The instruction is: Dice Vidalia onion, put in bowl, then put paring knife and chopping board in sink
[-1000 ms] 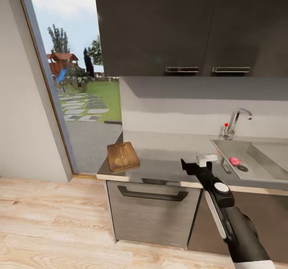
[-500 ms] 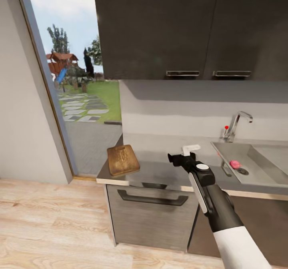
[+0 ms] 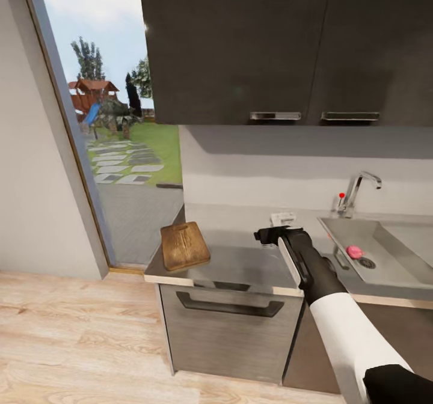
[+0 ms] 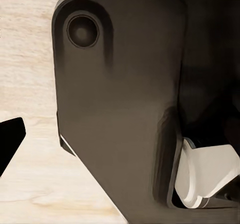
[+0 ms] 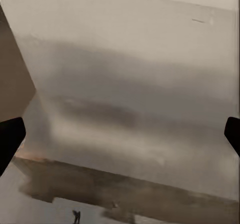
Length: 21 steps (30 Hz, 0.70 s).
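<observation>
On the tabletop (image 3: 240,263), near its window-side end, we see the chopping board (image 3: 184,245) lying flat, one corner just short of the front edge. Right arm reaches out over the tabletop between board and sink (image 3: 385,254); right gripper (image 3: 272,234) hangs above the surface with a white part of its own at the back (partly hidden, shape hard to read). Right wrist view has both fingertips (image 5: 10,141) at opposite picture edges, so the jaws stand wide apart with nothing between them; past them is blurred pale wall and a dark strip of tabletop. Sink basin holds a pink-red rounded object (image 3: 355,251) next to the round drain (image 3: 366,263) – we can't tell from this whether it's the onion. Chrome tap (image 3: 355,190) with the red dot stands at the back of the sink. Paring knife we cannot pick out.

Left wrist view: one dark fingertip (image 4: 11,139) at the picture edge over pale wood floor (image 4: 30,59), plus the robot's own dark body (image 4: 120,109) up close. Left jaws: spread can't be told. Black upper cabinets (image 3: 240,43) overhead, window (image 3: 114,109) beside the board end.
</observation>
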Tool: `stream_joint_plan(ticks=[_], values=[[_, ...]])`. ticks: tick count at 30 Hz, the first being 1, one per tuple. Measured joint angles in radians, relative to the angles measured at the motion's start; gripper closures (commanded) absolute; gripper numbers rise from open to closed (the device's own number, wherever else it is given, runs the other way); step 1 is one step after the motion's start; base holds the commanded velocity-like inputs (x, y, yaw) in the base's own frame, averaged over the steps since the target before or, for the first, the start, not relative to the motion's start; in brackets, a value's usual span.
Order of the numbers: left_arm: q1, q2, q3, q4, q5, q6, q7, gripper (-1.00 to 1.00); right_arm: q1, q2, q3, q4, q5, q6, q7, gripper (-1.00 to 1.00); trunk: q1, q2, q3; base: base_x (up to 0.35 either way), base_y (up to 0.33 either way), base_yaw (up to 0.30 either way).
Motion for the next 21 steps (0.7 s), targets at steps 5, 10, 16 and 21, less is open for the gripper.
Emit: stream_joint_plan(ticks=[5, 10, 16, 21], values=[[0.000, 0.004, 0.001, 0.001, 0.000, 0.015, 0.001, -1.00, -0.001, 0.000, 0.001, -0.065, 0.000, 0.006, -0.001, -1.00, -0.019, 0.035, 0.016, 0.259, 0.000, 0.000], [-0.001, 0.047, 0.003, 0.003, 0.001, 0.074, 0.001, -1.00, -0.002, 0.000, 0.003, -0.139, 0.000, 0.009, -0.001, -1.00, -0.039, 0.070, 0.031, 0.332, 0.000, 0.000], [-0.001, 0.098, 0.016, 0.004, 0.001, 0.084, 0.001, -1.00, -0.002, 0.000, 0.003, -0.146, 0.000, 0.009, -0.001, -1.00, -0.062, 0.112, 0.050, 0.340, 0.000, 0.000], [-0.001, 0.125, 0.062, 0.010, 0.001, 0.100, -0.004, -1.00, -0.002, 0.000, 0.003, -0.147, 0.000, 0.010, -0.001, -1.00, -0.081, 0.147, 0.066, 0.342, 0.000, 0.000]])
